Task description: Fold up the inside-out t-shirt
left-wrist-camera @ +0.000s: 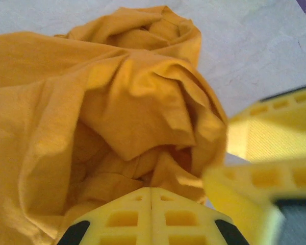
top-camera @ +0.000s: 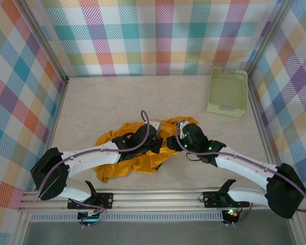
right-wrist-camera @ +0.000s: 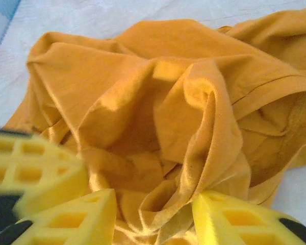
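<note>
The inside-out t-shirt (top-camera: 137, 162) lies crumpled on the table near the front, mustard yellow, with no print or tag showing. Both grippers meet over its right part. My left gripper (top-camera: 162, 143) is shut; in the left wrist view its yellow fingers (left-wrist-camera: 152, 196) press together, and a fold of the t-shirt (left-wrist-camera: 117, 102) rises straight from their tips. My right gripper (top-camera: 177, 139) comes in from the right. In the right wrist view it (right-wrist-camera: 155, 219) stands open, with a bunched ridge of the t-shirt (right-wrist-camera: 143, 92) lying loose between its fingers (right-wrist-camera: 86, 214).
A pale green plastic basket (top-camera: 227, 92) stands at the back right against the checked wall. Bare beige table (top-camera: 107, 102) stretches behind and left of the shirt. The other arm's yellow fingers crowd in close: on the right (left-wrist-camera: 245, 204) of the left wrist view, on the left (right-wrist-camera: 30, 163) of the right wrist view.
</note>
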`<action>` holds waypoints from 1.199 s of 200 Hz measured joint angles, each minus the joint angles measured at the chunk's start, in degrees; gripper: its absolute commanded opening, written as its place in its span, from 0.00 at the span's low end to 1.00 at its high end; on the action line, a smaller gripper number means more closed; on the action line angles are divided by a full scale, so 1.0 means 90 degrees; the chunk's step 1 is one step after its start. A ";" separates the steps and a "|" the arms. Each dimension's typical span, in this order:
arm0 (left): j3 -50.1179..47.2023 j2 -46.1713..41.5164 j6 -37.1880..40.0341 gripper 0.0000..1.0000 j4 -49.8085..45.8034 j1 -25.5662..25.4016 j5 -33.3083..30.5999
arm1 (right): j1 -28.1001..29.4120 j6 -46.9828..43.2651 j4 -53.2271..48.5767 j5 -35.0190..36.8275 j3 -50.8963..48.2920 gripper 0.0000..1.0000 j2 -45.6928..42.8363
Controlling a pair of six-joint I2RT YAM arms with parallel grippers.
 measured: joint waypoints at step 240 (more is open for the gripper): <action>-0.0277 0.0583 -0.0551 0.42 0.0954 0.0078 0.0600 | -0.0597 0.0032 0.2278 -0.2239 -0.2130 0.00 -0.1802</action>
